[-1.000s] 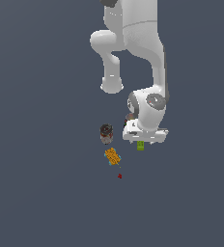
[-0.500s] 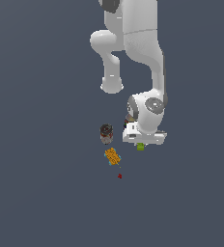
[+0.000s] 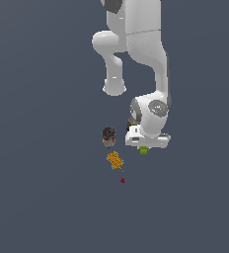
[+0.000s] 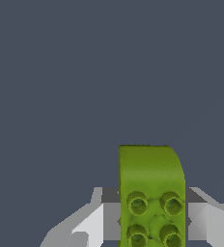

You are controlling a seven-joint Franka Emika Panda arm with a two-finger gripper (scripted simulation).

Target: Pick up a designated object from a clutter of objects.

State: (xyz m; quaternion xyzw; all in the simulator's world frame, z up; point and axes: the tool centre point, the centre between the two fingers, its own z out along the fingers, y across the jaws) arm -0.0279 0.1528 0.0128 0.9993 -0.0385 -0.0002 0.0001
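The designated object, a lime-green studded block point(image 4: 150, 173), sits between my gripper's point(image 4: 151, 205) two grey fingers point(image 4: 109, 212), which press against its sides. In the exterior view the green block point(image 3: 144, 150) peeks out just under the white hand, with the gripper point(image 3: 144, 148) shut on it. I cannot tell whether the block rests on the floor or is just off it. The rest of the clutter lies to the exterior view's left of the hand.
A dark-topped can point(image 3: 108, 137) stands left of the hand in the exterior view. An orange-yellow patterned block point(image 3: 115, 160) and a red speck point(image 3: 122, 180) lie nearer the camera. A second dark can point(image 3: 132, 120) is mostly hidden behind the wrist.
The hand has sunk very slightly over the green block. The block and the other items have stayed where they were.
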